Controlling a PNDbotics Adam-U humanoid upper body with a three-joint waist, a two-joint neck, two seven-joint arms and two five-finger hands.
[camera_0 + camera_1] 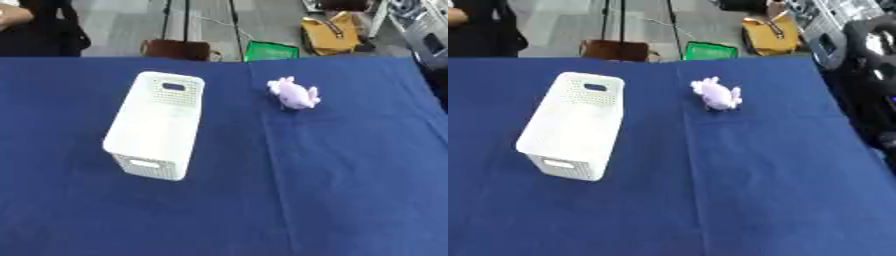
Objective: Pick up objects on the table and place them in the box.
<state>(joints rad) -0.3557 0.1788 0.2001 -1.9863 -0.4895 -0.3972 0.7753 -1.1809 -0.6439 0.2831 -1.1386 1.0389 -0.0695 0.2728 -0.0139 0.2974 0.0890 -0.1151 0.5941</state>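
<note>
Box (pixel 156 125) left on table (pixel 350 190) — toy (pixel 294 93) right, farther back.

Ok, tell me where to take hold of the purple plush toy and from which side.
Grasp the purple plush toy round its rounded middle, coming down from above. It lies alone on the blue cloth, apart from the white box, so its sides look open; its thin ends seem poorer holds.

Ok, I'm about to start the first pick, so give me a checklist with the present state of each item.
1. Toy in sight on the cloth: ok.
2. Toy free of other things: ok, apart from the box.
3. Box top open: cannot tell.
4. Box upright: ok, it sits flat on the cloth.
5. Hands in view: not ok, neither shows.
</note>
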